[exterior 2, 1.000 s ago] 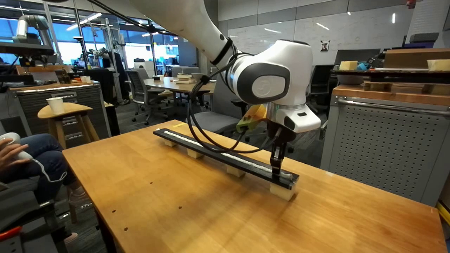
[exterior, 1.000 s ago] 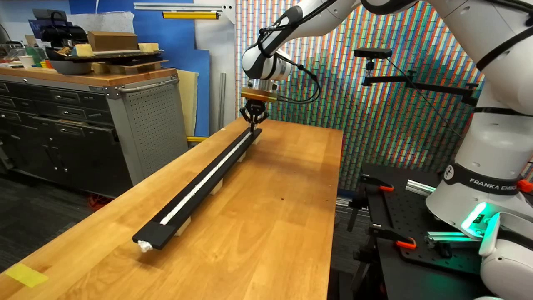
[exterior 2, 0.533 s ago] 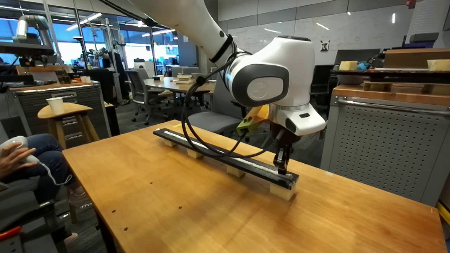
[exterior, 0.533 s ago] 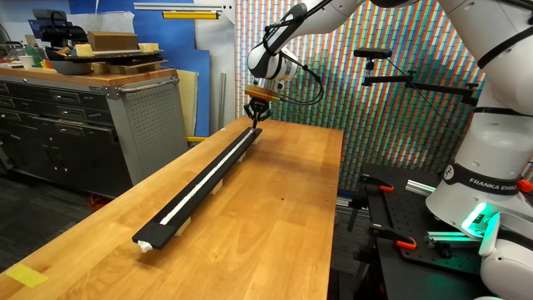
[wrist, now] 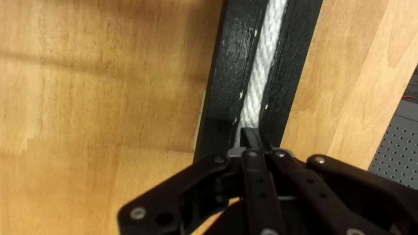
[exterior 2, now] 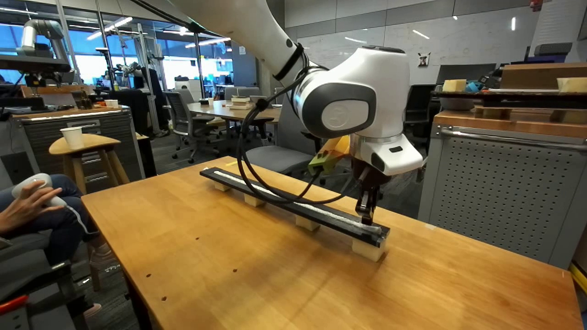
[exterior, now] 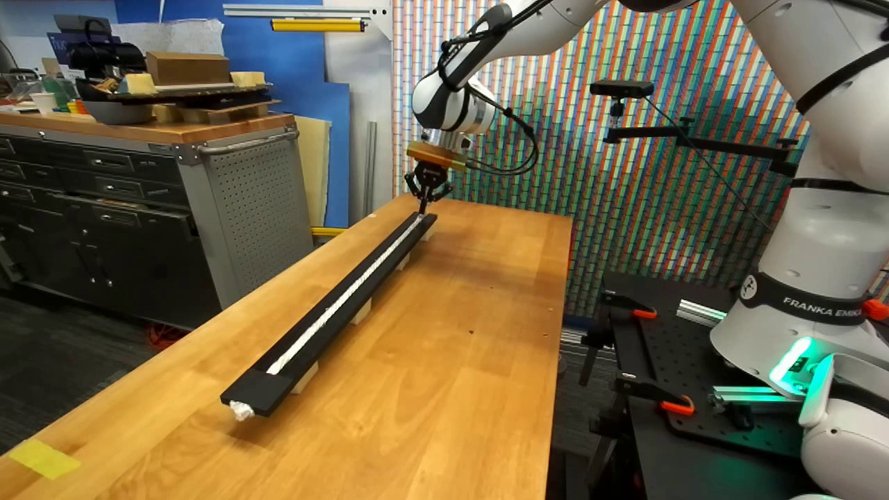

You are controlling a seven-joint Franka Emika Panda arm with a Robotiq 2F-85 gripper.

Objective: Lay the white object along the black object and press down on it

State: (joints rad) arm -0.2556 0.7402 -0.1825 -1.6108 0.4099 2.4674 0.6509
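Note:
The black object, a long narrow bar with a groove [exterior: 260,389], lies raised on small blocks; it shows in an exterior view [exterior 2: 330,222] and in the wrist view [wrist: 233,58]. The white object, a twisted rope [exterior: 358,282], lies straight along its groove, also in an exterior view [exterior 2: 330,213] and the wrist view [wrist: 262,65]. A white tuft [exterior: 242,410] sticks out under the bar's near end. My gripper [wrist: 250,130] points down, fingers together, over the rope near the bar's far end [exterior: 422,211]. Its tips [exterior 2: 367,223] appear to touch the rope; they hide the rope below them.
Pale blocks [exterior 2: 367,250] stand under the bar on the wooden table [exterior 2: 220,256]. Arm cables [exterior 2: 293,199] hang in loops in front of the bar in that view. A metal cabinet [exterior 2: 500,192] stands beyond the table. A seated person's hand [exterior 2: 27,206] holds a controller.
My gripper has shifted along the bar toward its end and risen a little, then come back down slightly onto the rope. The rope and bar look unmoved. The person's hand has moved.

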